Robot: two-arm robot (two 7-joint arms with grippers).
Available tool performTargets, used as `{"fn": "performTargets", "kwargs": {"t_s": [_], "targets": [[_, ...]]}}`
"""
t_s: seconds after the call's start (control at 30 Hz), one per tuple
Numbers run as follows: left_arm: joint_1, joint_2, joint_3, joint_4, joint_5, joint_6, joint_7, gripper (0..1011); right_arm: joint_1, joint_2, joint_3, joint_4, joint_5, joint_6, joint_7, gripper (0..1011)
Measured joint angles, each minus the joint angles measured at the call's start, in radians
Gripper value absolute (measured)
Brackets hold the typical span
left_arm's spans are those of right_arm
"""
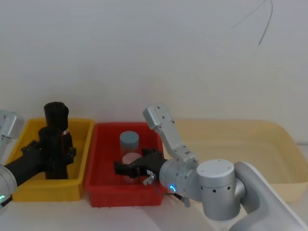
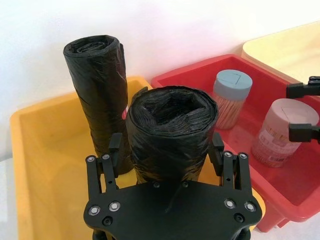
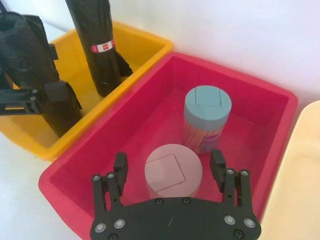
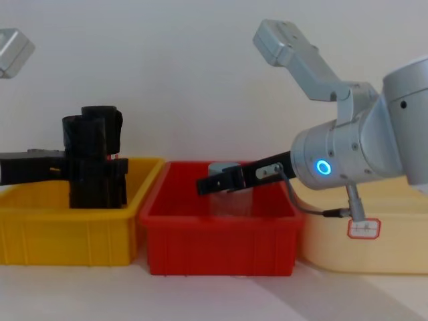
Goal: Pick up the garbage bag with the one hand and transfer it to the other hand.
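The garbage bag (image 1: pixel 52 149) (image 2: pixel 170 130), a plain black roll, stands upright in the yellow bin (image 1: pixel 83 126). My left gripper (image 1: pixel 57 153) (image 2: pixel 166 147), on the green-ringed arm, is shut on its middle, one finger on each side. In the chest view the garbage bag (image 4: pixel 83 154) rises above the bin wall with the left gripper (image 4: pixel 93 177) clamped on it. My right gripper (image 1: pixel 131 166) (image 3: pixel 169 162), on the blue-ringed arm, hangs open over the red bin (image 1: pixel 96 159), its fingers straddling a pink-lidded jar (image 3: pixel 172 172).
A second black roll with a red-and-white sticker (image 3: pixel 97 45) (image 1: pixel 56 113) stands just behind the held one. A blue-lidded jar (image 3: pixel 206 115) is in the red bin too. A cream tray (image 1: pixel 269 130) lies to the right. A white wall stands close behind.
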Motion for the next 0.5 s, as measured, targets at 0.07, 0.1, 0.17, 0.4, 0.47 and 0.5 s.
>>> {"fn": "performTargets", "kwargs": {"t_s": [0.07, 0.1, 0.17, 0.4, 0.47, 0.5], "targets": [[-0.001, -0.001, 0.001, 0.002, 0.000, -0.001, 0.001, 1000, 0.002, 0.000, 0.000, 0.005, 0.000, 0.003, 0.005, 1001], [-0.002, -0.002, 0.001, 0.004, 0.000, -0.001, 0.002, 1000, 0.004, 0.001, 0.000, 0.010, 0.000, 0.006, 0.011, 1001], [-0.003, -0.004, 0.001, 0.006, 0.001, -0.004, 0.004, 1000, 0.008, 0.001, -0.001, 0.017, 0.000, 0.010, 0.018, 1001], [-0.004, -0.010, 0.001, 0.011, 0.005, -0.009, 0.011, 1000, 0.017, 0.002, -0.005, 0.037, -0.001, 0.019, 0.037, 1001], [-0.004, -0.011, 0.000, 0.011, 0.006, -0.010, 0.012, 1000, 0.020, 0.002, -0.006, 0.043, -0.003, 0.020, 0.041, 1001], [-0.004, -0.011, 0.000, 0.011, 0.006, -0.011, 0.013, 1000, 0.020, 0.002, -0.006, 0.044, -0.004, 0.020, 0.043, 1002]]}}
